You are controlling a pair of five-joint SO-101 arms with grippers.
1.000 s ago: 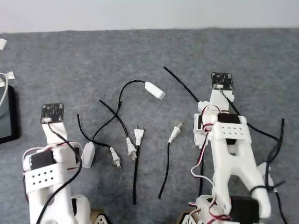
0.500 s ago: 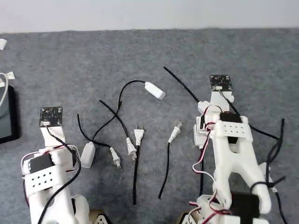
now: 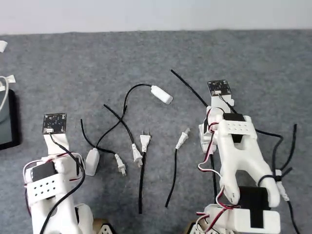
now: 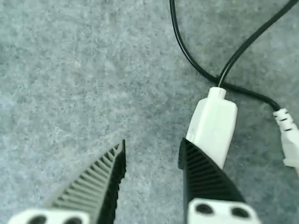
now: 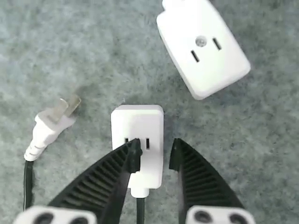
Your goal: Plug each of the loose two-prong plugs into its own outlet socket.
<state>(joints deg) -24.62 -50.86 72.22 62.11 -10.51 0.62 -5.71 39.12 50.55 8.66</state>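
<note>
Outlet socket (image 5: pixel 138 126) sits under one of the right gripper's (image 5: pixel 154 144) parted fingers (hidden beneath that arm from above), while the left gripper (image 4: pixel 152 144) gapes empty over the grey felt desk (image 3: pixel 73 58).

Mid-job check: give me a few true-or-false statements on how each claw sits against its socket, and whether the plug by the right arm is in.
1. The left claw is open. True.
2. A white socket sits between the left claw's fingers. False: it lies outside the gap, beside one finger.
3. The right claw is open over a two-slot socket. True.
4. The plug near that socket is inserted in it. False: it lies loose on the grey mat, prongs bare.
</note>
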